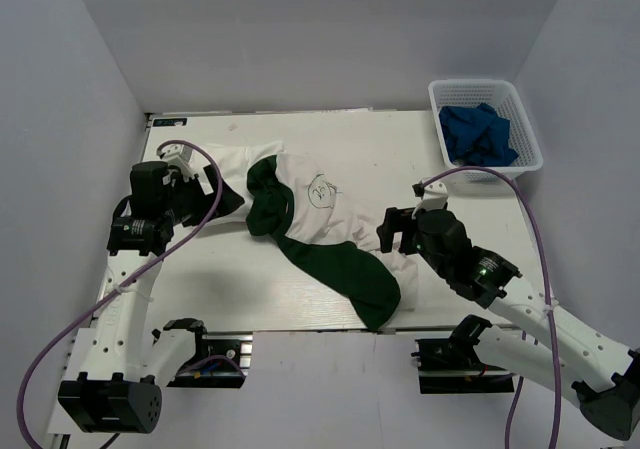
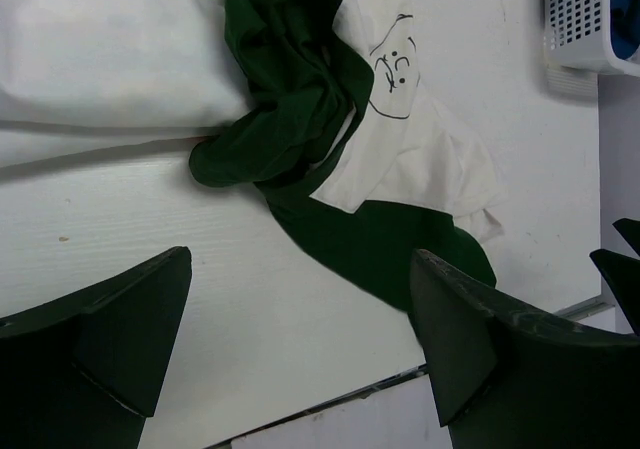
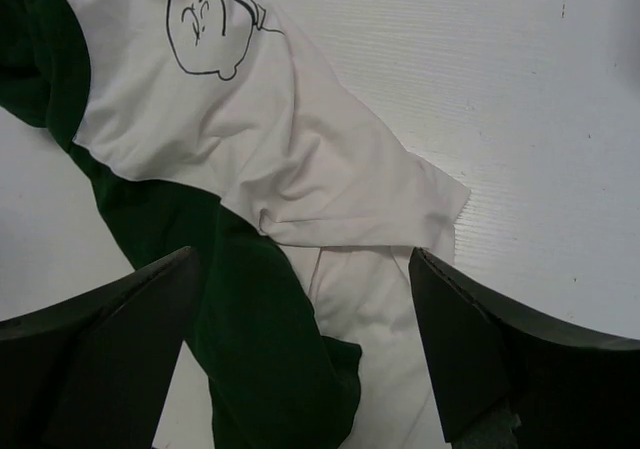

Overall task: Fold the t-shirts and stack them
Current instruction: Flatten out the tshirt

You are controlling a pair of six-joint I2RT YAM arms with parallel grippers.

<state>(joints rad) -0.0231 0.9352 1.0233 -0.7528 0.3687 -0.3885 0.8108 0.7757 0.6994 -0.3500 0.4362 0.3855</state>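
Observation:
One t-shirt (image 1: pixel 310 214), white with dark green sleeves and a cartoon face print (image 1: pixel 320 191), lies crumpled across the middle of the table. My left gripper (image 1: pixel 218 193) is open and empty at the shirt's left end. In the left wrist view (image 2: pixel 300 354) bare table lies between its fingers, with the green sleeve (image 2: pixel 290 99) beyond them. My right gripper (image 1: pixel 393 231) is open and empty over the shirt's right edge. In the right wrist view (image 3: pixel 300 359) white cloth (image 3: pixel 380 309) and a green sleeve (image 3: pixel 250 319) lie between its fingers. No plain white folded tees show.
A white basket (image 1: pixel 530 144) holding blue cloth (image 1: pixel 478 134) stands at the table's back right; its corner shows in the left wrist view (image 2: pixel 590 19). The table's near edge (image 1: pixel 300 329) runs just below the lower green sleeve. Grey walls enclose the table.

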